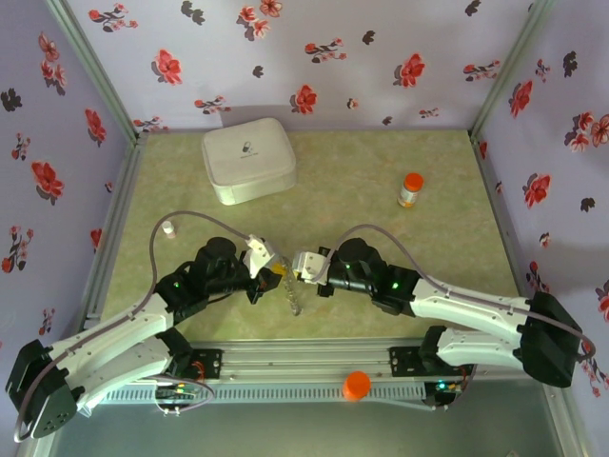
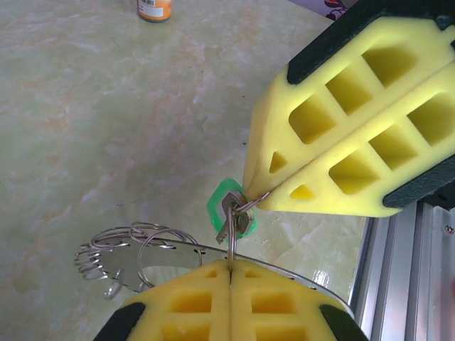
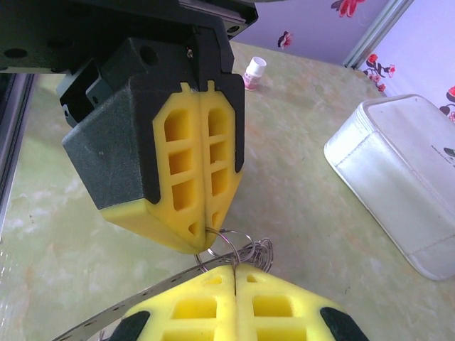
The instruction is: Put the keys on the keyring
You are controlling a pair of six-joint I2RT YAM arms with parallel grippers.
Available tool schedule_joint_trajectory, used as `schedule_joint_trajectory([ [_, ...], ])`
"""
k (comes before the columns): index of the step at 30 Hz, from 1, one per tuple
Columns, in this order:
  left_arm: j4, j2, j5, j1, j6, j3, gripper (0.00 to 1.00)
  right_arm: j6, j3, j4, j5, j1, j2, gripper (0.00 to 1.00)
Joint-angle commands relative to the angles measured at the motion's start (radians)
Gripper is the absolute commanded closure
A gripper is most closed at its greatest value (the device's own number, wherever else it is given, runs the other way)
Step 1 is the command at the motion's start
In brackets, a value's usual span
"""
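The 2 arms meet over the near middle of the pale green desk (image 1: pixel 447 228), with their tips almost touching. In the left wrist view, the left hand (image 2: pixel 231 275) has its yellow foam pads pressed together on a thin wire loop of the keyring (image 2: pixel 99 257), which runs straight down into the seam between them. The right hand (image 2: pixel 264 200) comes in from the upper right. Its pads are also together, pinching a small wire loop at their very tip. The green-headed key (image 2: pixel 219 202) hangs between the 2 hands, its head touching the right hand's tip and its grey blade lying against the wire. I cannot tell whether the key is fully threaded on. The rest of the keyring spreads to the left of the left hand as several overlapping wire loops and a flat grey piece, held well above the desk. In the right wrist view a grey metal band curves away below the loops. From above, a short grey length dangles between the hands toward the near edge. A white rounded box (image 1: pixel 247 160) sits at the far left of the desk. An orange-capped bottle (image 1: pixel 410 189) stands at the far right, and a tiny white bottle (image 1: pixel 169 228) stands near the left wall. All 3 are well apart from the hands.
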State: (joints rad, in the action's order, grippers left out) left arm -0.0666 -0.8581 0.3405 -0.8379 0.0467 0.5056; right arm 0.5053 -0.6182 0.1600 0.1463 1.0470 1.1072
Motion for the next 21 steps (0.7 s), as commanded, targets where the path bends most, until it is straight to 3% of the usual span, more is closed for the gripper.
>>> schedule_joint_trajectory([
  [1,0.050,0.005,-0.003,-0.006,-0.008,0.005,1.00,-0.011,0.001,0.028,0.021,0.005,0.013,1.00],
  [21,0.070,0.019,-0.018,-0.006,-0.008,0.001,1.00,0.014,-0.002,0.016,-0.009,0.032,0.036,1.00],
])
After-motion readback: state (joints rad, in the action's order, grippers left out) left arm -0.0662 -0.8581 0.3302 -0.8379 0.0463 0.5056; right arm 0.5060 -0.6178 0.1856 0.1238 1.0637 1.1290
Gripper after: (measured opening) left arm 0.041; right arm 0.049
